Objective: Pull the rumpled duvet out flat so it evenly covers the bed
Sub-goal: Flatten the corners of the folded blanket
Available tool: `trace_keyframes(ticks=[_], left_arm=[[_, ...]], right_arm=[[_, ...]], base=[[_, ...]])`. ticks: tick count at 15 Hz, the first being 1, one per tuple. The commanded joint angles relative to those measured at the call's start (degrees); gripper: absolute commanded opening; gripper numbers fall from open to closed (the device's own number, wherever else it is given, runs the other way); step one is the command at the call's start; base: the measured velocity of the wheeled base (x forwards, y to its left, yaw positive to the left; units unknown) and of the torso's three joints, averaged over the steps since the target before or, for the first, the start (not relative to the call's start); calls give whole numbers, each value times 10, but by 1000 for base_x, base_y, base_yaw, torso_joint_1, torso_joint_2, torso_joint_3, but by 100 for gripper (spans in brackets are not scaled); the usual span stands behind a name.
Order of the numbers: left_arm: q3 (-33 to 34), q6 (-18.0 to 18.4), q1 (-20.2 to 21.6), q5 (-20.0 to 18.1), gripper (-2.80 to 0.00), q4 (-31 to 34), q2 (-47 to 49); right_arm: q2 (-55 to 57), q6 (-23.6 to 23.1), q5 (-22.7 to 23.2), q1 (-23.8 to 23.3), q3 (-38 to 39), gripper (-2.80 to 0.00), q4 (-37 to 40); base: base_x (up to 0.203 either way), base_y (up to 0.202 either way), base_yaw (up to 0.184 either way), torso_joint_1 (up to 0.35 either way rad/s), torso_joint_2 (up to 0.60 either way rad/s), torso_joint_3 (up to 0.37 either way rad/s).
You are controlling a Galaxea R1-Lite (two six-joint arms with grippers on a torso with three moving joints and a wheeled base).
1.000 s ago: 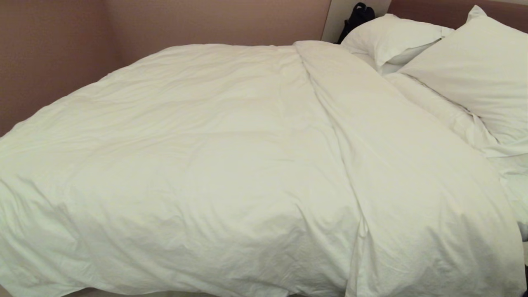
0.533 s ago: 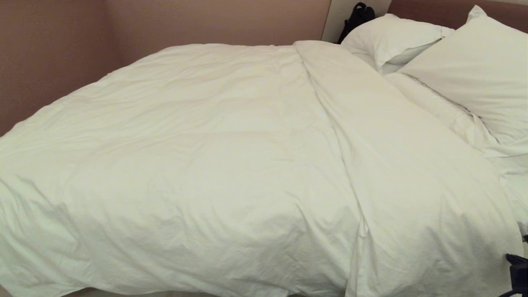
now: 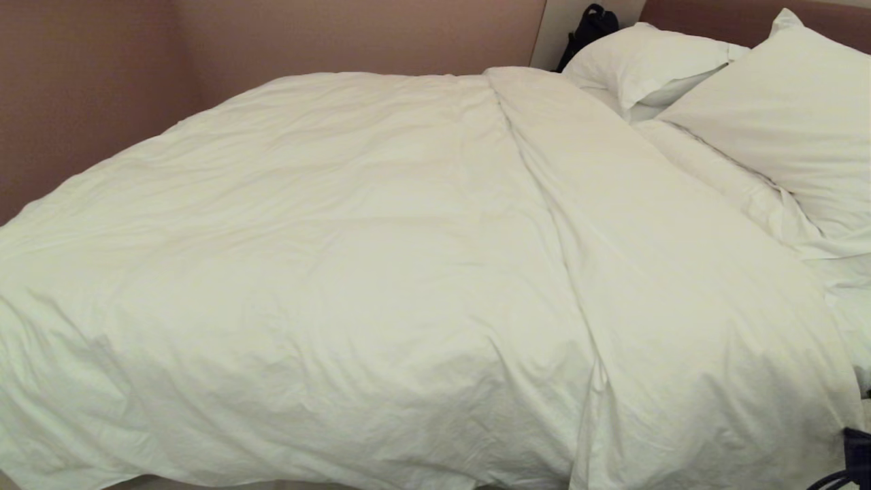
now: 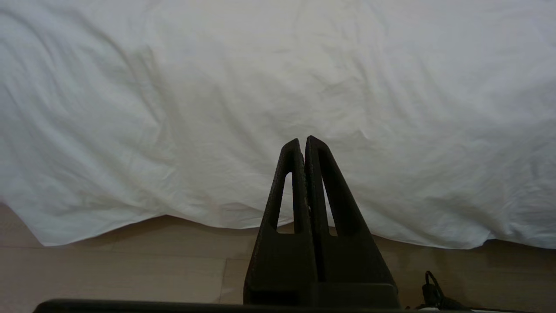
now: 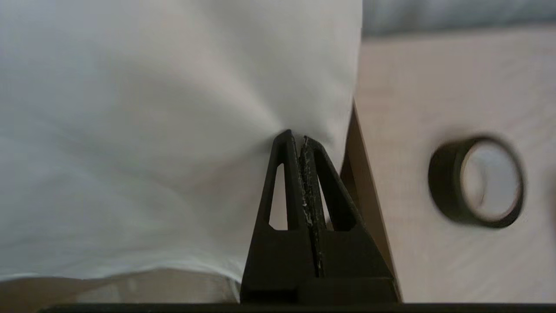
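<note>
Puffy wrinkled white duvet (image 3: 381, 272); taut folds radiate at right gripper (image 5: 297, 138).

The puffy white cotton duvet (image 3: 354, 272) lies across the wide low bed (image 3: 847, 306), its near edge hanging over the pale wooden floor (image 4: 108, 269). Two plump white pillows (image 3: 776, 129) lie right of it, before the reddish-brown headboard (image 3: 714, 17). A dark bag (image 3: 588, 27) sits behind them. A dark tape roll (image 5: 478, 182) lies on a raised pale wooden surface beside the duvet's corner.
</note>
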Motion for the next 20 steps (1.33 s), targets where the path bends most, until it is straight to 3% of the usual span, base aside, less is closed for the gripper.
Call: trace_keyframes(ticks=[1,5,11,14,20], left_arm=[[0,0,0,0,-280,0,0],[0,0,0,0,-280,0,0],[0,0,0,0,-280,0,0],[0,0,0,0,-280,0,0],[0,0,0,0,-280,0,0]], right_arm=[[74,-7,-6,-16,-15,-280,-6],[188,-20,-4,-28,-61,-280,-8],[245,-58,-2,-28,-59,-280,-8],[212,-57,0,-29,-32,-280,-9],[14,-64,-1,-26,39,-280,0]], base=[[0,0,0,0,0,0],[0,0,0,0,0,0],[0,0,0,0,0,0],[0,0,0,0,0,0],[0,0,0,0,0,0]])
